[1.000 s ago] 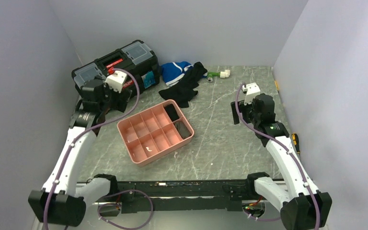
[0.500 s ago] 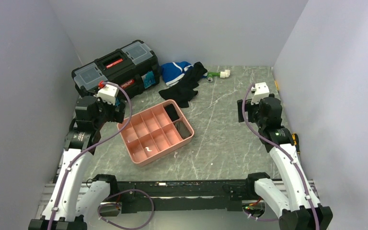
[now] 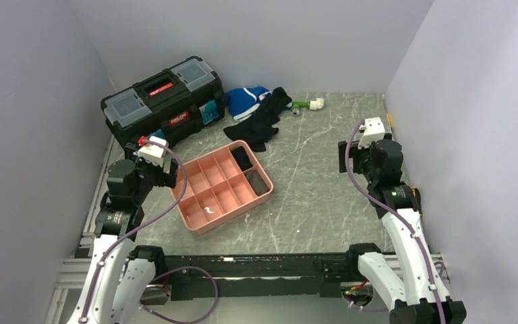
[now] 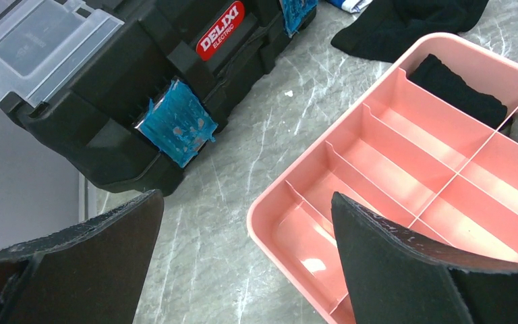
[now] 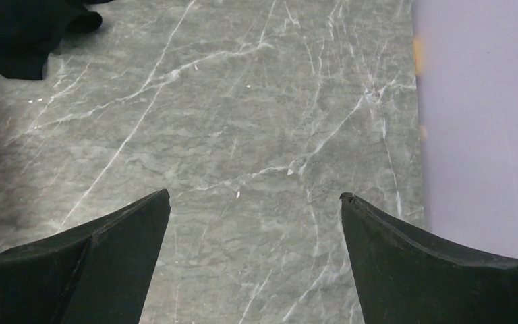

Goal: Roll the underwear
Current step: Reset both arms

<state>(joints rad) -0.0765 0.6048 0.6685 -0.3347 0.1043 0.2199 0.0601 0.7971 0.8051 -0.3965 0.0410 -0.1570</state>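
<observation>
- Your underwear (image 3: 259, 183) lies as a dark grey bundle in the pink tray (image 3: 233, 214), in the compartment at the tray's right corner; it fills that cell, so I judge it rolled and stowed, though the waistband is too small to make out
- The cell at the tray's far corner holds a black roll (image 3: 243, 157); that is a separate piece, so don't mistake it for yours
- Your left gripper (image 4: 244, 197) hangs over the tray's left corner, on the side facing the black toolbox (image 3: 165, 94); its fingers are spread wide with nothing between them
- Your right gripper (image 5: 254, 195) sits well to the right of the tray over bare table (image 3: 317, 182), fingers likewise wide apart and empty
- With both claws wide, empty and clear of the underwear's cell, nothing looks left to grip or press, so I read the job as essentially done
- The compartment walls are likely what keeps the bundle tight; an elastic waistband could spring a loose roll open, so check it sits below the rim
- The loose black garment (image 3: 260, 125) and the blue-and-white garment (image 3: 246, 100) lie beyond the tray's far corner; leave them alone
</observation>
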